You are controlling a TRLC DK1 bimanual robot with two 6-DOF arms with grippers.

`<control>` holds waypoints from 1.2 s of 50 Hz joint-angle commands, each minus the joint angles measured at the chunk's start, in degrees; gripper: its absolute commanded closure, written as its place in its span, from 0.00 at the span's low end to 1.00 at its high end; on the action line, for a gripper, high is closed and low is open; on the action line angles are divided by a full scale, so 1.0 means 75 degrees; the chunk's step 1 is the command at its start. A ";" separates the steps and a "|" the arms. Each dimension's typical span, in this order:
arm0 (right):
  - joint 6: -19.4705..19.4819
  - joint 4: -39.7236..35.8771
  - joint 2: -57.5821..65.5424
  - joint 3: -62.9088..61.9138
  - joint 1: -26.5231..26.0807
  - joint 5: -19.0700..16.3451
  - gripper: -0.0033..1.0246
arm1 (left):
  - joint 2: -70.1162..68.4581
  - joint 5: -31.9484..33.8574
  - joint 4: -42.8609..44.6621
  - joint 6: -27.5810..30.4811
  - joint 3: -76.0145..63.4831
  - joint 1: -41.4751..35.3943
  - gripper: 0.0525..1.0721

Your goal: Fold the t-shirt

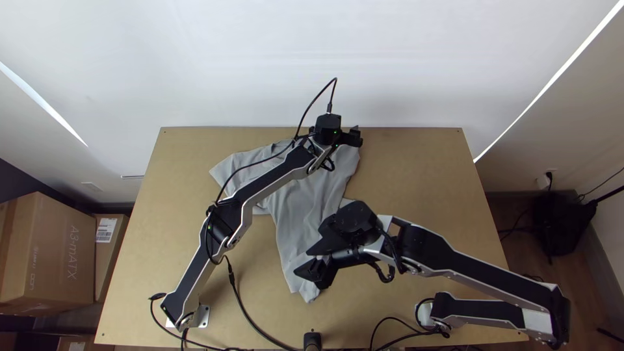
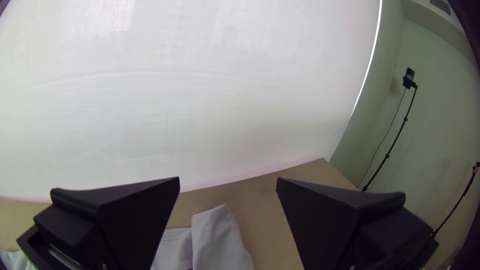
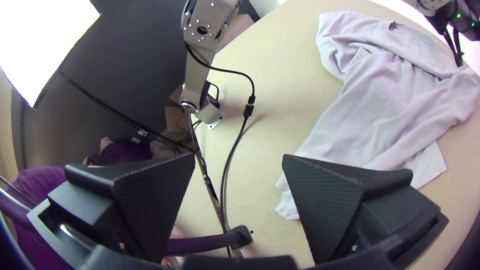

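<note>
A light grey t-shirt [image 1: 296, 207] lies loosely spread with wrinkles; its wider part is toward the table's far side and a narrower, creased part runs to the near side. Over the shirt's far right part is my left gripper [image 1: 351, 135], and its arm hides some of the cloth. My right gripper [image 1: 308, 257] is above the near end of the shirt. In the left wrist view, the left gripper [image 2: 228, 178] is open, with a folded-over corner of the t-shirt [image 2: 215, 240] beyond it. The right gripper [image 3: 239, 155] stands open beside the t-shirt [image 3: 370, 110], holding nothing.
The wooden table [image 1: 422, 169] has bare surface left and right of the shirt. Black cables [image 1: 244, 312] cross its near left part. Cardboard boxes [image 1: 49, 250] stand left of the table. A person's purple sleeve [image 3: 42, 182] shows at the near edge.
</note>
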 commanded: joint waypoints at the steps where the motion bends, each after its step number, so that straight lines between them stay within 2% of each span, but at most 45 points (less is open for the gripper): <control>1: 0.0238 -0.0376 -0.0190 0.0771 -0.0424 -0.0088 0.15 | -0.0361 0.0057 -0.0312 0.0025 0.0219 0.0078 0.04; 8: 0.0250 -0.1103 -0.0190 0.1556 -0.1432 -0.0299 0.15 | -0.0842 0.0093 -0.0945 0.0014 0.0160 0.0195 0.04; 16: 0.0391 -0.1864 -0.0178 0.2036 -0.2522 -0.0310 0.15 | -0.1592 0.0151 -0.1625 0.0037 -0.0227 0.0242 0.04; 26: 0.0414 -0.2181 -0.0272 0.1837 -0.4584 -0.0451 0.15 | -0.2506 0.0409 -0.3089 0.0389 -0.0438 0.0242 0.05; 29: 0.0332 -0.2134 -0.0272 0.1814 -0.5194 -0.0463 0.10 | -0.2775 0.0550 -0.3617 0.0459 -0.0485 0.0230 0.06; 34: 0.0309 -0.2110 -0.0190 0.1814 -0.5944 -0.0568 0.10 | -0.3103 0.0889 -0.4777 0.0717 -0.0485 0.0207 0.06; 42: 0.0391 -0.2087 -0.0319 0.1532 -0.6424 -0.0615 0.10 | -0.3490 0.1276 -0.7168 0.1080 -0.0649 0.0008 0.06; 45: 0.0496 -0.2087 -0.0377 0.1403 -0.6448 -0.0627 0.07 | -0.3724 0.1546 -0.7929 0.1291 -0.1082 -0.0133 0.06; 60: 0.0977 -0.2087 -0.0553 0.0794 -0.6846 -0.0885 0.05 | -0.4861 0.2378 -0.9089 0.1830 -0.3813 -0.1457 0.06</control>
